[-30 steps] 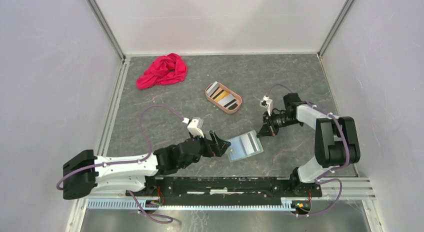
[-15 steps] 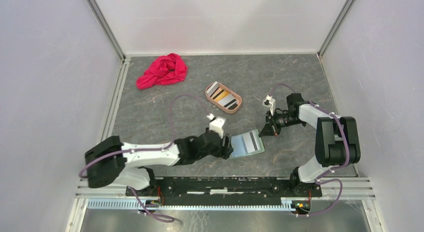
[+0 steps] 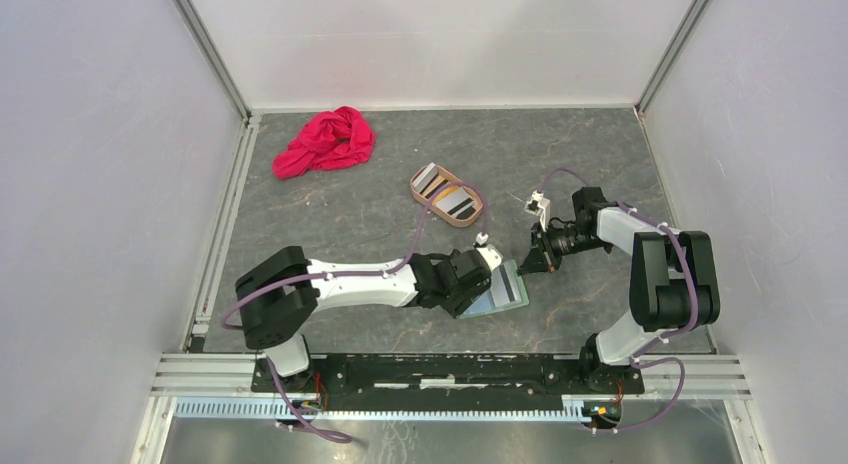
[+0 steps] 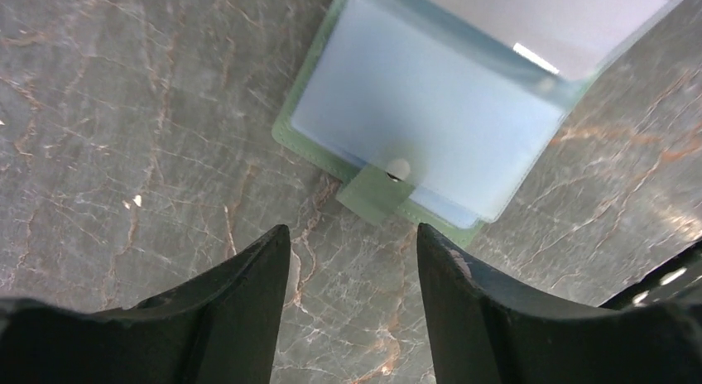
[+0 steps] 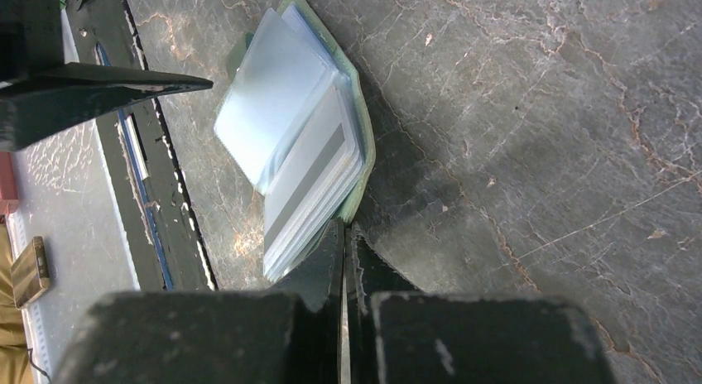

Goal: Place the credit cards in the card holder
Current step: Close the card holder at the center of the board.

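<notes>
While open, empty left gripper (image 4: 352, 235) is hovering just short of snap tab (image 4: 374, 194), card holder (image 4: 430, 111) is risking sliding if nudged; closed right gripper (image 5: 343, 227) is only touching its edge.

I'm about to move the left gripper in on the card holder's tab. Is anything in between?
Nothing visible. Only bare table lies between the open left gripper and the snap tab on the card holder edge facing it.

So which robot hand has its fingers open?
The left gripper, above the card holder: its fingers stand apart with nothing between them. The right gripper is pinched shut.
</notes>
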